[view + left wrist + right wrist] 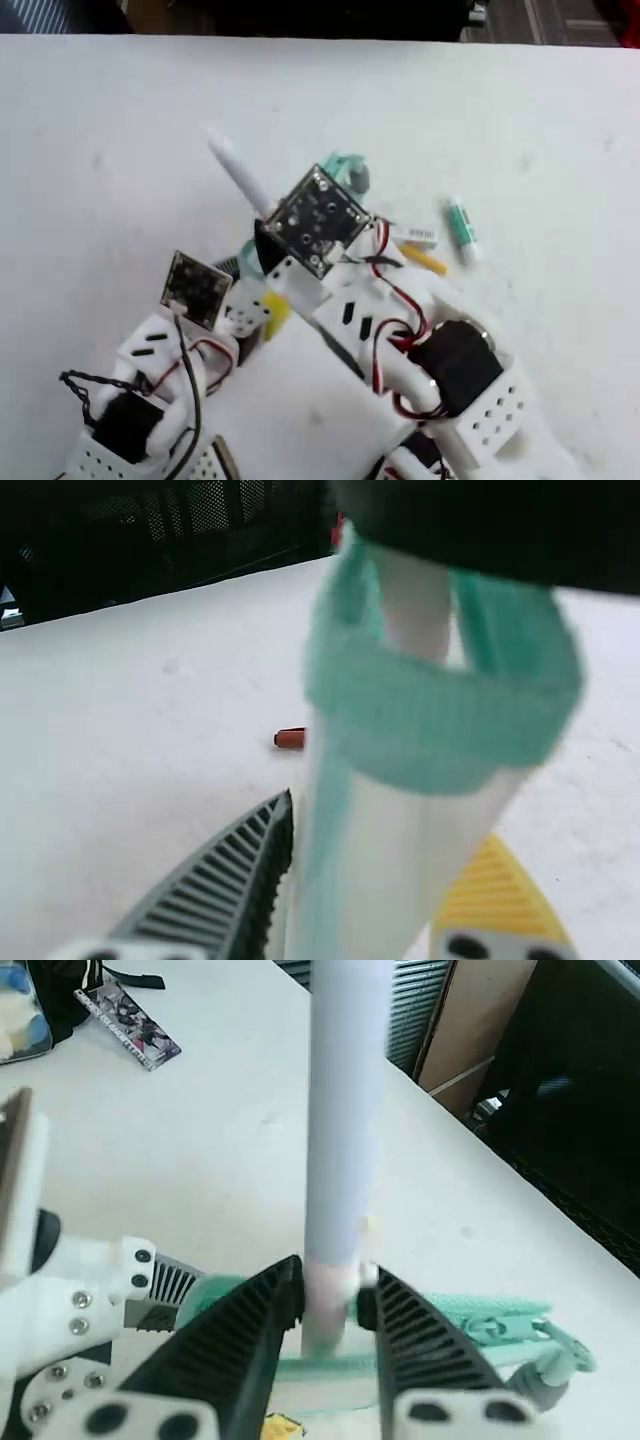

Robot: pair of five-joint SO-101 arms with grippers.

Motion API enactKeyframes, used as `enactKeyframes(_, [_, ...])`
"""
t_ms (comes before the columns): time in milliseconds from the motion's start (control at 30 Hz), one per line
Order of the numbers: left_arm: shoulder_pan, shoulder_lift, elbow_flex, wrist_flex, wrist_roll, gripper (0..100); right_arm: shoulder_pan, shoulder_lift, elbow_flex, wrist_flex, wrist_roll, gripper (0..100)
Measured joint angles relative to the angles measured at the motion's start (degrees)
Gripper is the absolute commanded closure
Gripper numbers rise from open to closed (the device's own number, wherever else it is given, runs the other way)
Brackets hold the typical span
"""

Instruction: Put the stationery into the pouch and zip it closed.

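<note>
**Count.** Two arms, one pouch, one pen, three loose stationery items, one small red piece.

**Right gripper** point(330, 1278): the two black jaws are pinched on a white pen point(335, 1130) near its lower end. The pen stands up out of the jaws. In the high view it slants away from the wrist over the table point(120, 120).

**Left gripper** point(390, 830): the black finger and the yellow finger are pressed against opposite sides of the pouch point(440, 730), holding it upright. The pouch has a clear body and a teal zip edge.

**Container.** The pouch mouth is open, and its teal edges form a loop. In the left wrist view a white shaft passes down through this loop. How far it goes in cannot be told.

**Outside the pouch.** Three items lie near one another on the table beside the right arm:
- a green-and-white tube point(462, 230)
- a yellow pencil point(421, 259)
- a white labelled stick point(414, 236)

**View differences.**
- The left wrist view adds a small red piece point(290, 738) on the table beyond the pouch.
- The right wrist view adds the zip slider end point(540, 1332) and a printed card point(128, 1015) far off on the table.
</note>
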State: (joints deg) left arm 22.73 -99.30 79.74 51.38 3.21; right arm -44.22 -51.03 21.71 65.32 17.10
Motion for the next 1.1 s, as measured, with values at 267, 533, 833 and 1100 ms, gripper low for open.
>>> enactKeyframes(267, [-0.09,0.0,0.0,0.0,0.0,77,-0.35,0.97,-12.75,10.64,0.44,71.1])
enactKeyframes(533, [-0.18,0.0,0.0,0.0,0.0,85,4.57,0.97,-14.42,11.08,0.44,71.5])
enactKeyframes(833, [-0.26,0.09,0.0,-0.18,-0.09,98,23.82,2.55,-14.42,6.42,0.44,71.6])
enactKeyframes(1100, [-8.53,0.88,0.0,-1.41,0.35,98,29.54,18.9,-14.15,2.73,0.44,71.6])
